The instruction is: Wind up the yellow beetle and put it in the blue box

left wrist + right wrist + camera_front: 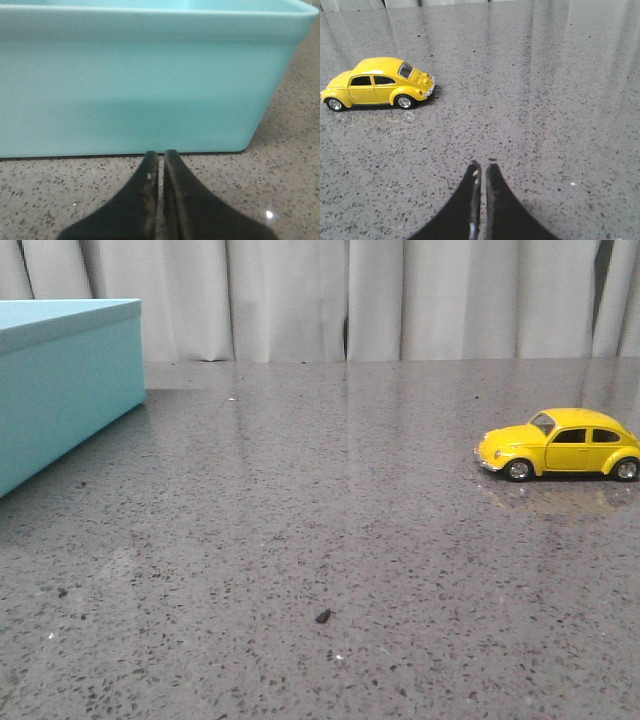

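Note:
The yellow beetle (560, 443) stands on its wheels at the right side of the grey speckled table, nose pointing left. The right wrist view shows the yellow beetle (377, 83) well off to one side of my right gripper (481, 167), which is shut and empty. The blue box (60, 380) sits at the far left edge with no lid on. In the left wrist view the blue box (145, 75) fills the picture just ahead of my left gripper (160, 154), shut with nothing in it. Neither gripper appears in the front view.
Grey curtains (380, 300) hang behind the table's far edge. A small dark speck (323, 616) lies on the tabletop (320, 540) near the front middle.

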